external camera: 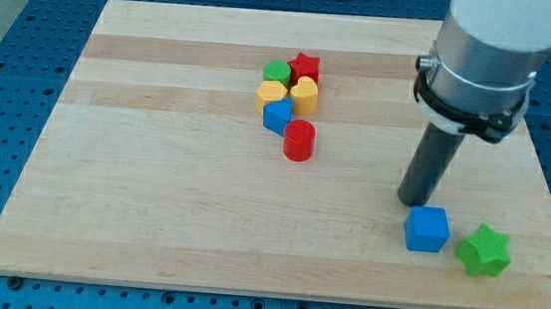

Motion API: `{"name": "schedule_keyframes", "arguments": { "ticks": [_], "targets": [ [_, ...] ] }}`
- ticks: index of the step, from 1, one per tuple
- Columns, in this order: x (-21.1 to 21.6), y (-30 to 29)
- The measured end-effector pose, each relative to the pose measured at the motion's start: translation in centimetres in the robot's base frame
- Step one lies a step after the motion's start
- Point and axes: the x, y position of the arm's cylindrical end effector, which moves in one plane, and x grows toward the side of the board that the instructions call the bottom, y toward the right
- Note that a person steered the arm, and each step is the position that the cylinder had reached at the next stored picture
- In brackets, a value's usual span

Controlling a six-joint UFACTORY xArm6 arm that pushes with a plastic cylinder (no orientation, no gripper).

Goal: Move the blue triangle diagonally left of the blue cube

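The blue triangle point(277, 115) lies in a tight cluster of blocks near the board's top middle, at the cluster's lower left. The blue cube point(427, 229) sits near the view's bottom right, well apart from the triangle. My tip point(413, 201) rests on the board just above and slightly left of the blue cube, close to its top left corner; I cannot tell whether it touches. The tip is far to the right of the blue triangle.
The cluster holds a green block point(278, 72), a red star point(305, 67), two yellow blocks point(272, 93) point(305, 95) touching the triangle from above, and a red cylinder point(299, 140) just below right. A green star point(484, 250) lies right of the cube. The board's bottom edge point(263, 292) is near.
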Motion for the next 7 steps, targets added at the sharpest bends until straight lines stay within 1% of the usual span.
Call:
{"name": "schedule_keyframes", "arguments": {
  "ticks": [1,3,4,5,7],
  "targets": [
    [-3.6,0.0],
    [-12.3,-0.7],
    [-14.9,-2.5],
    [-15.0,-6.6],
    [-12.7,-10.9]
  ]
}}
